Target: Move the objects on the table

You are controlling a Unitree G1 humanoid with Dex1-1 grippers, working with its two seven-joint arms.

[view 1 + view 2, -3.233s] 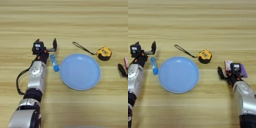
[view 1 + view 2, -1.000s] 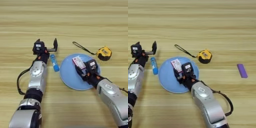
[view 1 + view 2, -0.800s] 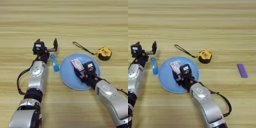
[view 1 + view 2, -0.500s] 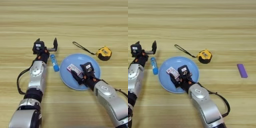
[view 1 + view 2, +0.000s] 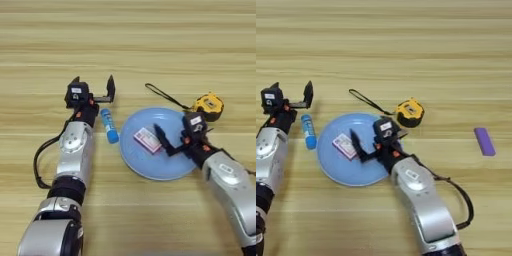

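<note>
Okay, small box (image 5: pixel 147 139) lies flat in the blue plate (image 5: pixel 150 167), and my right claw (image 5: pixel 172 140) sits just beside it with fingers spread, holding nothing. Left claw (image 5: pixel 93 89) hovers open above the glue stick's (image 5: pixel 109 125) far end, idle. Tape measure (image 5: pixel 409 112) sits near the plate's rim; purple block (image 5: pixel 485 141) is well apart on the right. The box looks light, stiff and thin, so I'd pinch its long edges. The glue stick probably rolls; I'd grip mid-barrel.
</note>
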